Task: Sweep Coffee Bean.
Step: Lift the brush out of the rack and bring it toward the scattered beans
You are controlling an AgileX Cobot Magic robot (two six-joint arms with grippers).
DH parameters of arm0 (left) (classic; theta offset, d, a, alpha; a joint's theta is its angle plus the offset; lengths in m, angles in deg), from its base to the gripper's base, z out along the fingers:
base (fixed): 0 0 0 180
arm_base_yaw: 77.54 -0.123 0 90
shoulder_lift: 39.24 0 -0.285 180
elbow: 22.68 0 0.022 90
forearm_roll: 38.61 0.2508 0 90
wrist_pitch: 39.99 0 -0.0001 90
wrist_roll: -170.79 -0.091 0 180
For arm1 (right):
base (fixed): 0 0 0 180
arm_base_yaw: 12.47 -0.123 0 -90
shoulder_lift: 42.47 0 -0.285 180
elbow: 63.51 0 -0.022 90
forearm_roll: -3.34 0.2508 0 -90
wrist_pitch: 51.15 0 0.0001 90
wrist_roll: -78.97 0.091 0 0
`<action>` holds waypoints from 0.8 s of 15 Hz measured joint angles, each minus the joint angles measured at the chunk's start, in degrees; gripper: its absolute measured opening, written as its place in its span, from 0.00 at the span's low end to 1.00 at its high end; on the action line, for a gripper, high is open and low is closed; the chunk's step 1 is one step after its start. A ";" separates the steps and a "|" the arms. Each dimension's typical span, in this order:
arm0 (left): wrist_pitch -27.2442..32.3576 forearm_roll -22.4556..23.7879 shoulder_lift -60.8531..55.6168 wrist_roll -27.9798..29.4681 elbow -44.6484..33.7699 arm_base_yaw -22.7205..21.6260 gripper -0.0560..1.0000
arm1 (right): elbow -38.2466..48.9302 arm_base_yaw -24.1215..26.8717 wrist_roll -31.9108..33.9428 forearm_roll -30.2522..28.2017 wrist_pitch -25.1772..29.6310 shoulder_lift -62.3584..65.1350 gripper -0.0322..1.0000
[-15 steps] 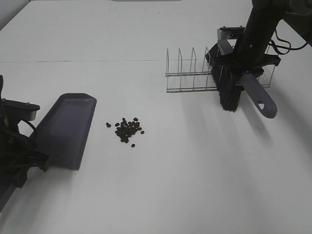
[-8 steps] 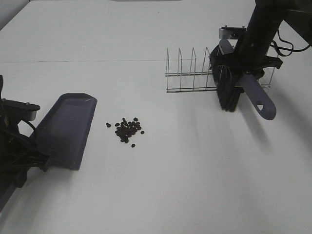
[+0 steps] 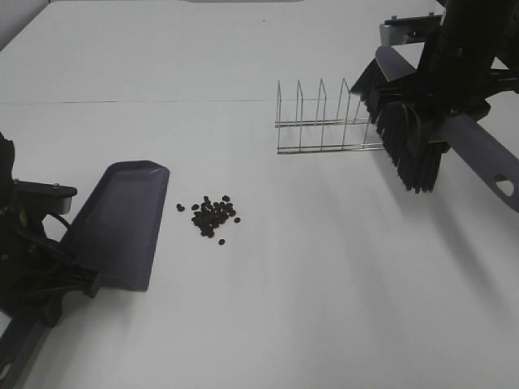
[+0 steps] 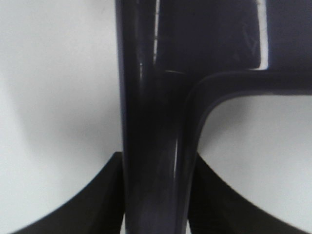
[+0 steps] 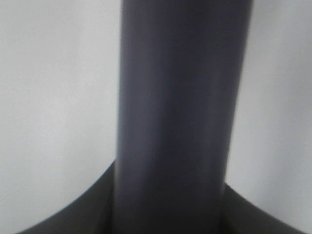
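A small cluster of dark coffee beans (image 3: 211, 215) lies on the white table left of centre. My left gripper (image 3: 69, 279) is shut on the handle of a dark grey dustpan (image 3: 122, 223), whose open edge faces the beans from their left; the handle fills the left wrist view (image 4: 156, 146). My right gripper (image 3: 454, 113) is shut on the grey handle of a black-bristled brush (image 3: 409, 138), held in the air at the far right, far from the beans. The handle fills the right wrist view (image 5: 180, 117).
A wire rack (image 3: 328, 121) stands on the table just left of the brush. A seam (image 3: 138, 102) runs across the white table behind the dustpan and beans.
The right arm has lifted the brush out of the rack and carried it right and toward the front. The left arm has shifted the dustpan slightly right, closer to the beans.
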 joint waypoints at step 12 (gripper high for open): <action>-0.11 0.06 5.44 -1.89 3.78 0.40 0.34 | 1.55 -10.71 10.26 -12.38 -1.78 -9.34 0.31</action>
